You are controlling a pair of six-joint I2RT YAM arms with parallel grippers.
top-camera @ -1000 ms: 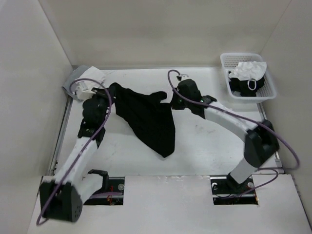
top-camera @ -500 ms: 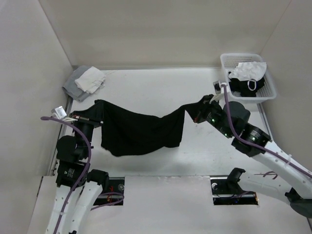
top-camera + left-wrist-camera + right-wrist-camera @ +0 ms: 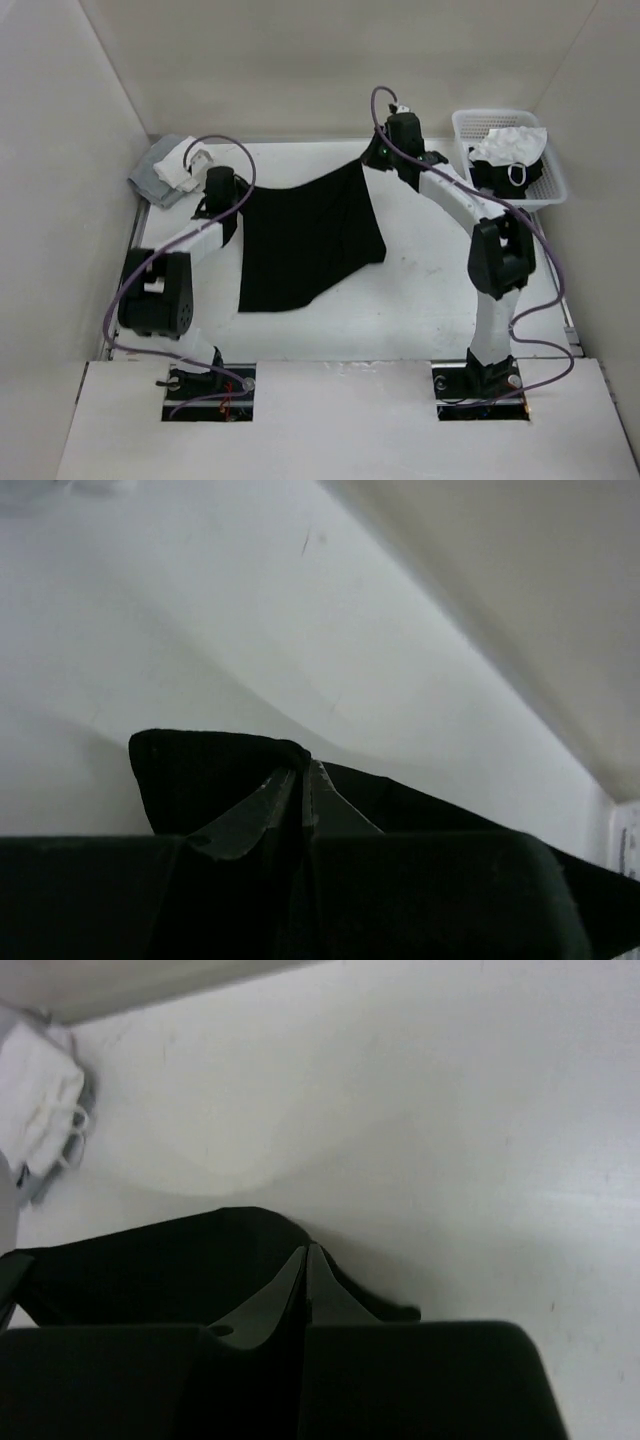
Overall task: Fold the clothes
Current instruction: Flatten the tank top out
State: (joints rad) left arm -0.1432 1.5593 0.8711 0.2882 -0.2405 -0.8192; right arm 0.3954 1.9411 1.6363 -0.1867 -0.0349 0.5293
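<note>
Only the overhead view takes in the whole layout. The black shirt lies across the middle of the table. Its far edge is stretched between the left claw and the right claw, and the rest runs toward the near side, ending in a corner close to the left arm. From above the claws themselves are too small to read, but that far edge is lifted off the table.

The wrist cameras settle the grip. On the left, the two fingers are pressed together with a fold of black fabric pinched between their tips. On the right, the fingers are closed the same way on another corner of the shirt. Both claws are therefore clamped on the cloth with no visible gap. The right wrist camera also catches the grey-and-white pile at the far left corner of the table, well apart from the shirt.

The basket appears whole only in the overhead view, at the far right just beyond the right arm. It is white plastic with slotted walls. A crumpled white cloth sits on top, and under it is a dark item with a small pale loop on it (what kind of item is not clear).
</note>
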